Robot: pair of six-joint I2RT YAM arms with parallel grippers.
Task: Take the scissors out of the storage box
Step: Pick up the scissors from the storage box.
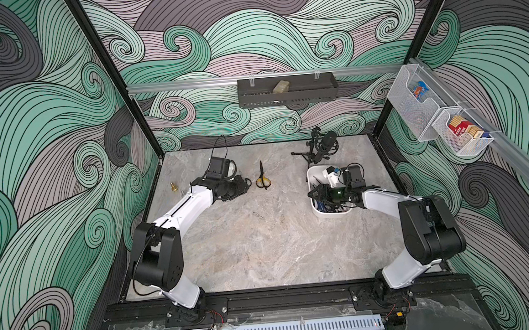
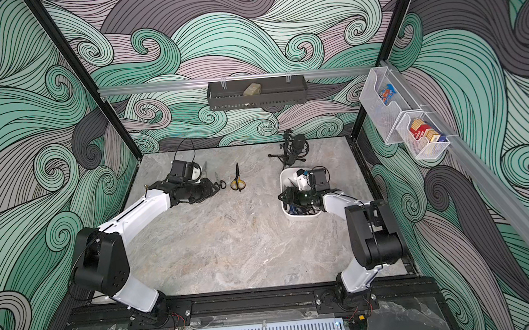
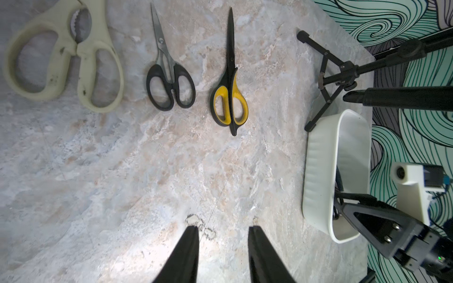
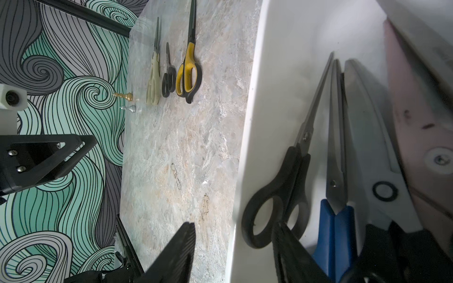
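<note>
Black-handled scissors (image 4: 290,169) in storage box (image 4: 269,73) at right end effector (image 4: 232,223) | jaws apart astride its wall | left end effector (image 3: 223,229) spread

Both top views look steeply down from high at the front onto the whole table (image 1: 263,244), near-identical framing. Left wrist camera: low, close, facing across to the storage box (image 3: 316,171). Right wrist camera: at that box's rim, facing back; both wrist views catch the yellow-handled scissors (image 4: 187,71).

Your grey marbled tabletop (image 1: 263,237) carries, in a row, large cream-handled scissors (image 3: 66,56), small black-handled scissors (image 3: 169,80) and yellow-and-black-handled scissors (image 1: 263,179). Also standing on it: white plastic storage box (image 3: 316,171), black microphone tripod (image 1: 317,149), brass pawn-shaped piece (image 1: 172,187), silver pawn-shaped piece (image 4: 129,108).
</note>
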